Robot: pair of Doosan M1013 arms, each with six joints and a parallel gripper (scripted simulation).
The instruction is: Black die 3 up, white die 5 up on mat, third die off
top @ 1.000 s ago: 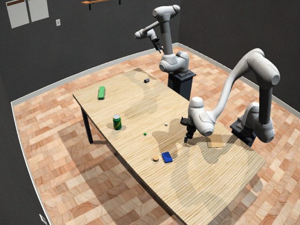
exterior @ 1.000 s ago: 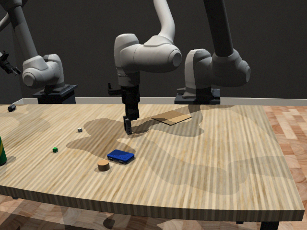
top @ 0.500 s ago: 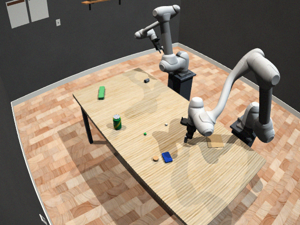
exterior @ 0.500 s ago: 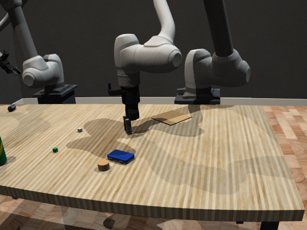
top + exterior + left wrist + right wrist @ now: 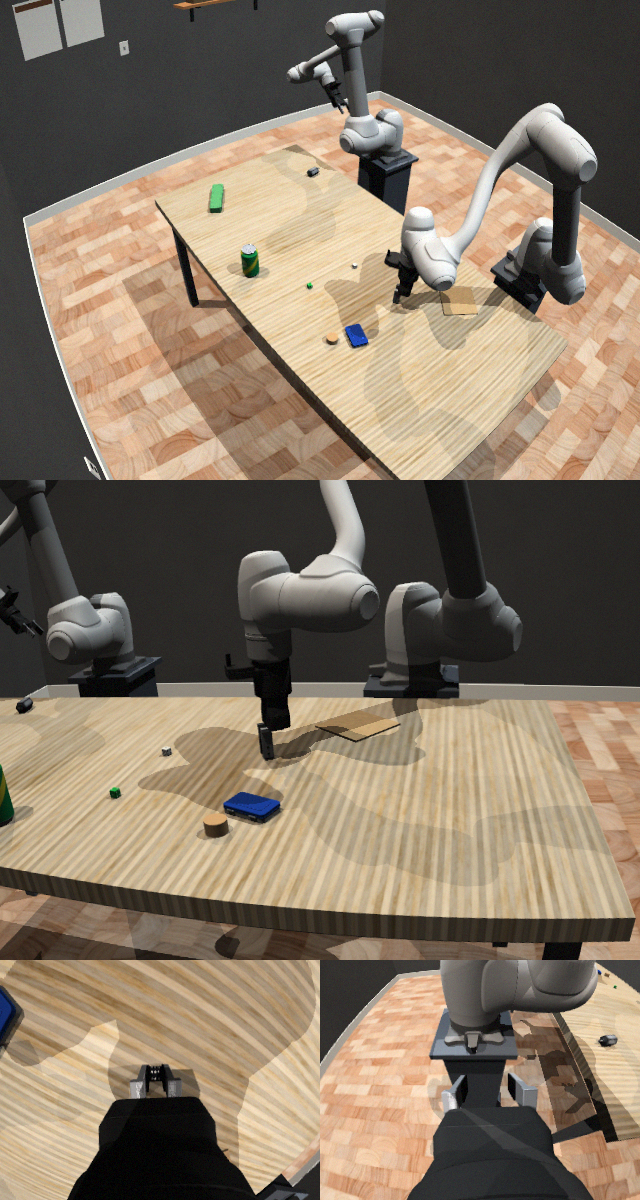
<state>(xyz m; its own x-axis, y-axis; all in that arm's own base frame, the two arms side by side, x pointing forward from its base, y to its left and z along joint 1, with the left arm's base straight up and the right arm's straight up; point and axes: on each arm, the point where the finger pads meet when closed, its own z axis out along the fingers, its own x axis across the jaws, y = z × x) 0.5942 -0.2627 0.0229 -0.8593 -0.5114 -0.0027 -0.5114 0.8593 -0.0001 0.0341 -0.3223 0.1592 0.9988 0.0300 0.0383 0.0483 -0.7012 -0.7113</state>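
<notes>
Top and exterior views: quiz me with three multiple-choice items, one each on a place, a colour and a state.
1. Where is the white die?
A) on the mat
B) on the table, off the mat
C) on the floor

2. What colour is the die nearest the can?
A) green
B) red
C) yellow

3. The right end effector is:
A) shut on a die
B) shut, empty
C) open

1 B: bare wood lies between die and mat.
2 A: its faces show green.
3 C: its fingers stand wide apart, nothing between them.
</notes>
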